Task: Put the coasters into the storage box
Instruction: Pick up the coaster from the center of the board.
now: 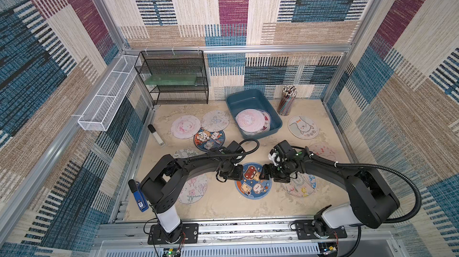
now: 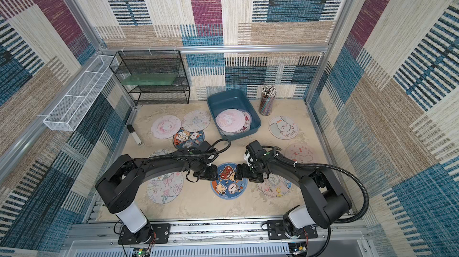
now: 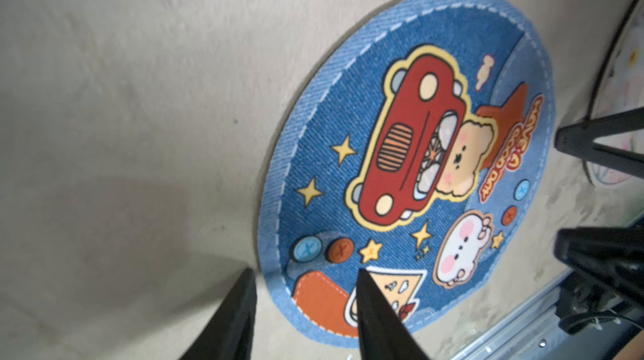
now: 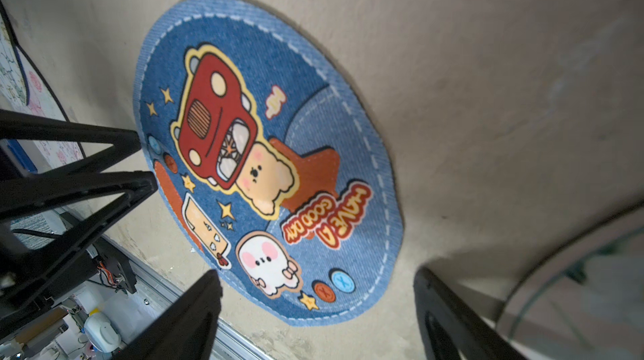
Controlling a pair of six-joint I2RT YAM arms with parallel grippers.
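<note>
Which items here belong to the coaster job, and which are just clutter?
Job: teal storage box; pink coasters in it; blue car coaster; dog coaster; butterfly coaster; other loose coasters.
Lying about: black mesh rack; white mesh tray; cup of pencils; black-and-white tube.

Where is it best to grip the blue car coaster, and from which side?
The coaster lies flat and thin on the table, so only its rim can be pinched; best take the edge nearest the left gripper, coming low from that side.
</note>
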